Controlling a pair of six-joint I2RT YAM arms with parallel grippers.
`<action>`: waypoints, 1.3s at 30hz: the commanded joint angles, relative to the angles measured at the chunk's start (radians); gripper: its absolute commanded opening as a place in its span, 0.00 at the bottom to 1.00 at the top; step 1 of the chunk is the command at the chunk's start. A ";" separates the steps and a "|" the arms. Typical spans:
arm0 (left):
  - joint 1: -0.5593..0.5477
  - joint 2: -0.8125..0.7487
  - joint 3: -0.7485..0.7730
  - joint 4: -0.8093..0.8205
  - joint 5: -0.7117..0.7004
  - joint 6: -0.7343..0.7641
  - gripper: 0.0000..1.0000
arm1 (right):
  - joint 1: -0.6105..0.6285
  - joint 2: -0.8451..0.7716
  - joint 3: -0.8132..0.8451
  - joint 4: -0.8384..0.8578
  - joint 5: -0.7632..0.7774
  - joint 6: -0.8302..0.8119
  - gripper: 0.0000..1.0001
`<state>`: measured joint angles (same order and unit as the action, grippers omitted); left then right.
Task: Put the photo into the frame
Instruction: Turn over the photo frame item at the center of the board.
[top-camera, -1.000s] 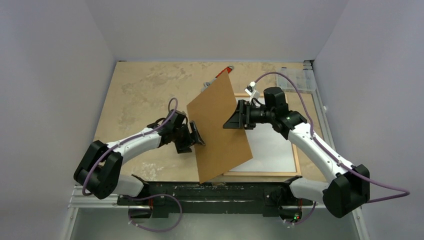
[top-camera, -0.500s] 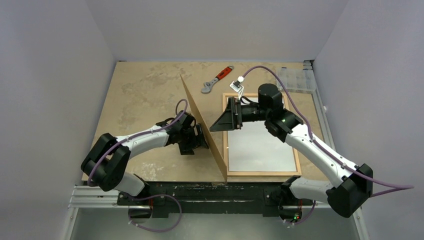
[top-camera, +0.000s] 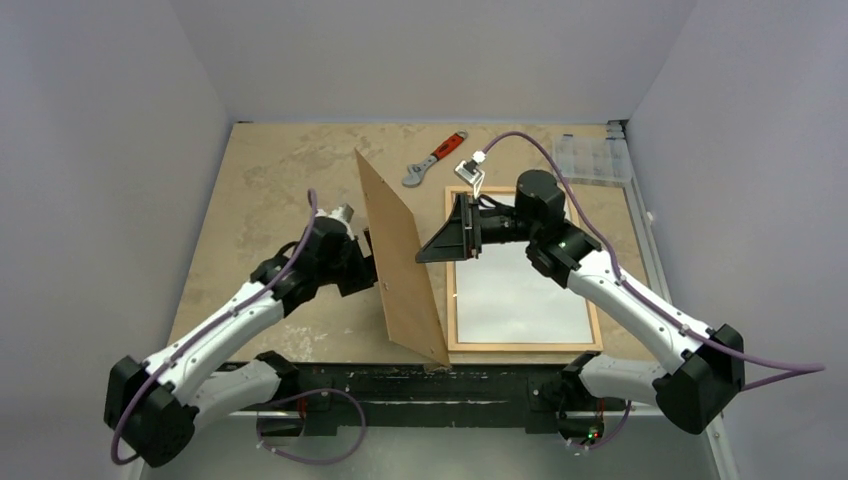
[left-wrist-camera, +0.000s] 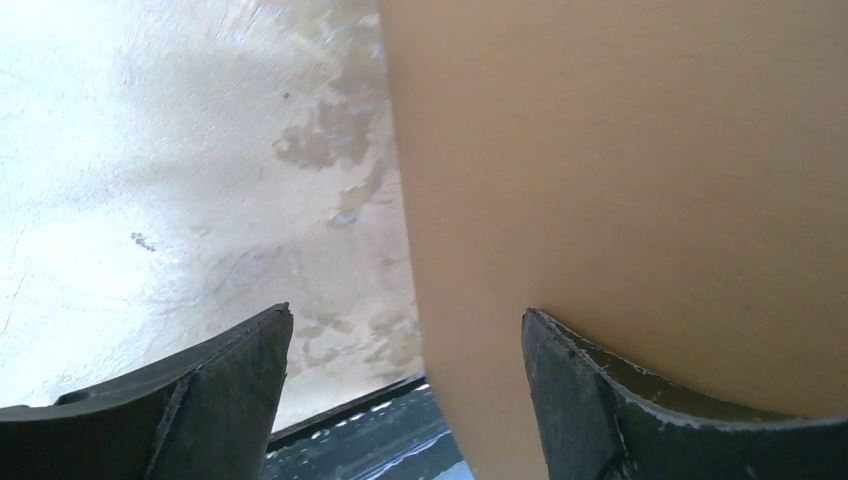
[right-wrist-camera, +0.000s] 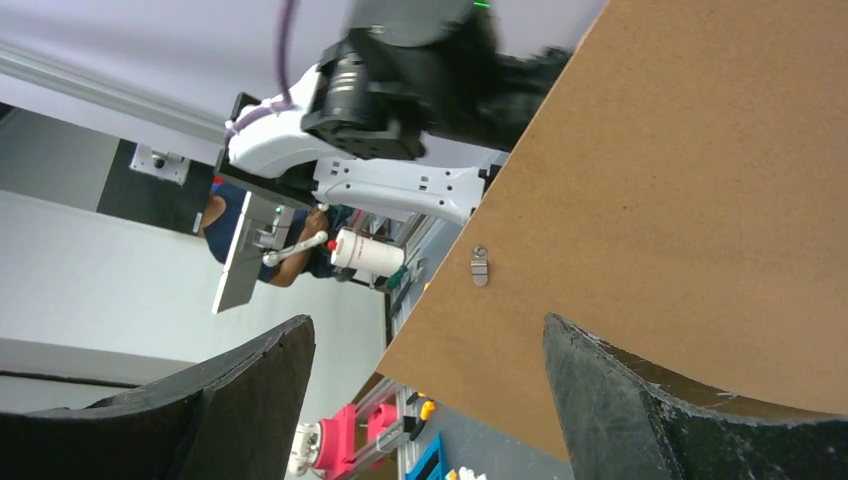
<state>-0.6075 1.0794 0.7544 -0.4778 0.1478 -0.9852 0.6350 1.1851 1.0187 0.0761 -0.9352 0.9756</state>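
The light wood frame (top-camera: 598, 322) lies flat on the right half of the table. A plain white sheet (top-camera: 520, 290) fills it, apparently the photo with its back up. A brown backing board (top-camera: 398, 262) stands on edge just left of the frame and tips leftward. My left gripper (top-camera: 366, 264) is open against the board's left face. The board's edge (left-wrist-camera: 430, 300) runs between that gripper's (left-wrist-camera: 405, 315) spread fingers. My right gripper (top-camera: 438, 240) hovers open on the board's right side, over the frame's left rail. Its (right-wrist-camera: 428, 320) view shows the board (right-wrist-camera: 680, 200) and a small metal tab (right-wrist-camera: 480, 266).
An orange-handled wrench (top-camera: 433, 158) lies at the back of the table behind the board. A clear plastic box (top-camera: 590, 158) sits at the back right corner. A black rail (top-camera: 400, 380) runs along the near edge, and walls close in on both sides.
The board swung up from leaning over the frame to standing on edge, and now tips left. Both grippers let go and opened wider. The left arm rose.
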 joint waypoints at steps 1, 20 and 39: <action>0.040 -0.168 -0.043 0.057 0.020 -0.022 0.83 | 0.002 0.004 -0.026 0.039 -0.007 0.002 0.83; 0.143 -0.434 -0.100 0.203 0.175 -0.103 0.86 | 0.003 0.033 -0.076 0.002 0.012 -0.044 0.82; 0.144 -0.525 -0.092 0.286 0.207 -0.094 0.89 | 0.002 0.041 -0.114 0.016 0.015 -0.048 0.82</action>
<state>-0.4713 0.5770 0.6209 -0.2695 0.3264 -1.0817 0.6350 1.2259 0.9112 0.0647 -0.9260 0.9482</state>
